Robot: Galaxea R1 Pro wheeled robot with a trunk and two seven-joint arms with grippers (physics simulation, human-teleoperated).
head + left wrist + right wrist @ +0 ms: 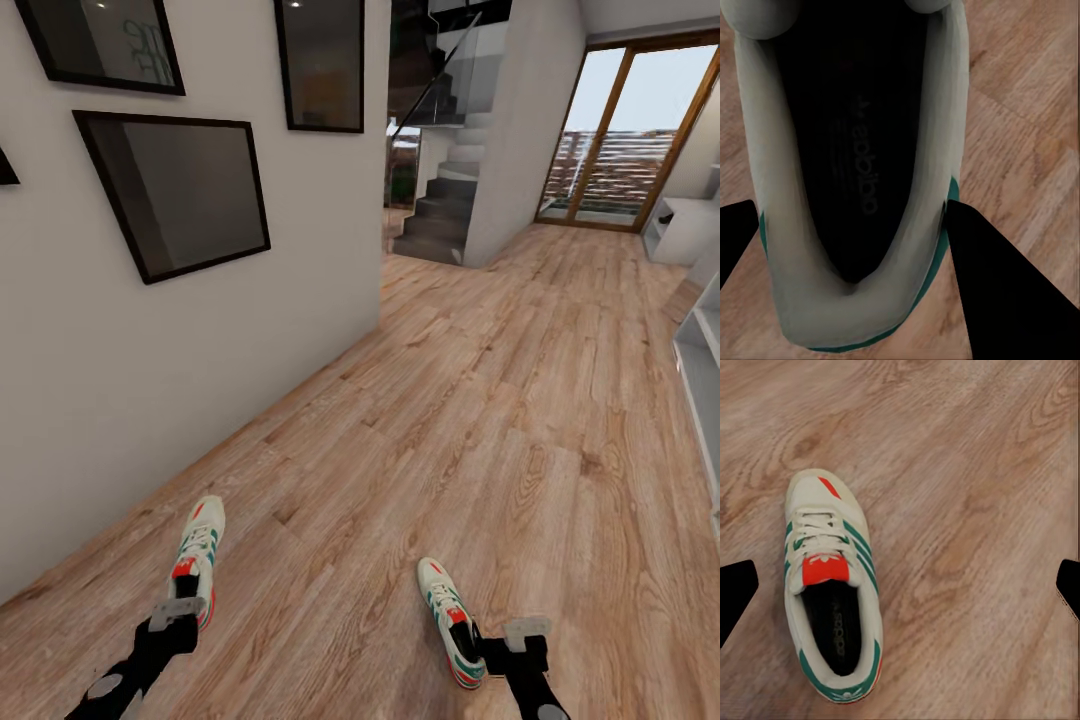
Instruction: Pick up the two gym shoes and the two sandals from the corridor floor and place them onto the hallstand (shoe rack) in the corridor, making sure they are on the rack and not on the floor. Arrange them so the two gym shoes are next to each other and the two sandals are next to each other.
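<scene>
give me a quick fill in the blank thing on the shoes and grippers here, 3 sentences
1. Both gym shoes lie on the ____ floor.
2. The left gripper has its fingers on either side of the left gym shoe at its ____ end.
3. The right gripper is open beside the right gym shoe, whose tongue label is ____.

Missing words: wood; heel; red

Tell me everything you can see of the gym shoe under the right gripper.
The right-hand gym shoe is an off-white low sneaker with green side stripes, white laces, a red tongue label and a dark insole. It lies upright on the wood floor, toe pointing away from the robot. The right gripper hovers open by its heel; in the right wrist view the shoe sits off-centre, touched by neither finger.
</scene>
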